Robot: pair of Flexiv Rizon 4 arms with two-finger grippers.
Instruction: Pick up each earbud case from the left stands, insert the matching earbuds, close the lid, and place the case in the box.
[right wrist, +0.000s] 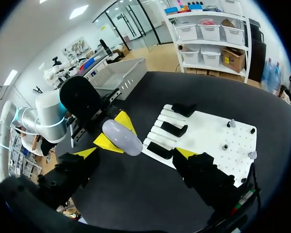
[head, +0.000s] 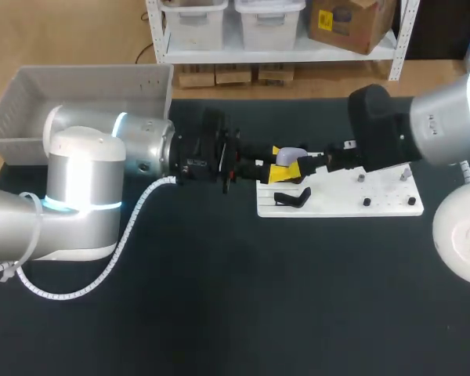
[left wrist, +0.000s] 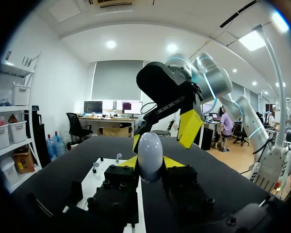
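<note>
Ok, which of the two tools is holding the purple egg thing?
The left tool: its yellow tips pinch the lavender case from both sides. The right tool has its fingers spread wide, gripping nothing.

A black table (head: 219,305) carries a grey plastic bin (head: 16,110) at its far left corner and a white perforated plate (head: 384,207) right of the middle. My silver and white left arm (head: 133,153) reaches in from the left, my right arm (head: 423,121) from the right. The left gripper (head: 280,163) and right gripper (head: 301,166) meet over the plate's left end. Among their yellow fingertips sits a pale lavender rounded earbud case (head: 291,154); the left gripper's tips pinch it. A black angled stand (head: 292,197) lies on the plate just nearer, with small pegs (head: 366,202) to its right.
</note>
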